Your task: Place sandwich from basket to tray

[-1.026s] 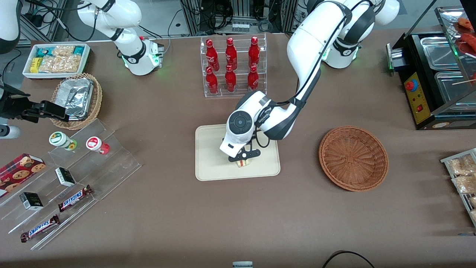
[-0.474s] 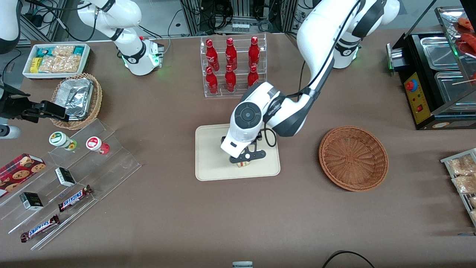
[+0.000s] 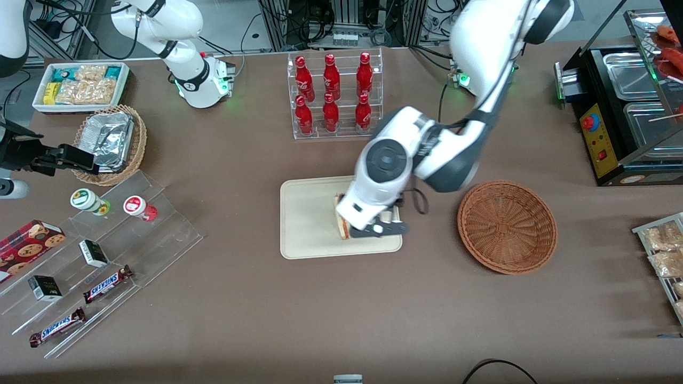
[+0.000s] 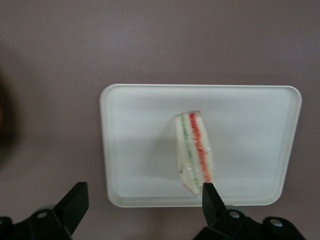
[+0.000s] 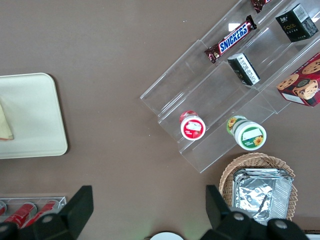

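The sandwich [image 3: 340,216] lies on the cream tray [image 3: 307,224], a pale wedge with red and green filling lines; it shows fully in the left wrist view [image 4: 195,152]. My left gripper [image 3: 380,229] hangs open and empty above the tray, well clear of the sandwich. In the left wrist view the gripper [image 4: 144,200] has its black fingers [image 4: 75,202] spread wide, one fingertip overlapping the sandwich's tip in the picture. The tray [image 4: 130,150] holds only the sandwich. The reddish-brown basket [image 3: 507,226] is empty, toward the working arm's end.
A clear rack of red bottles [image 3: 333,96] stands farther from the front camera than the tray. Acrylic steps with snack bars and cups [image 3: 106,240], a tan basket with foil containers [image 3: 109,141] and a white snack bin [image 3: 80,85] lie toward the parked arm's end. A black warmer [image 3: 624,106] stands toward the working arm's end.
The gripper has let go of the sandwich, opened, risen and shifted toward the basket. The sandwich stays on the tray.
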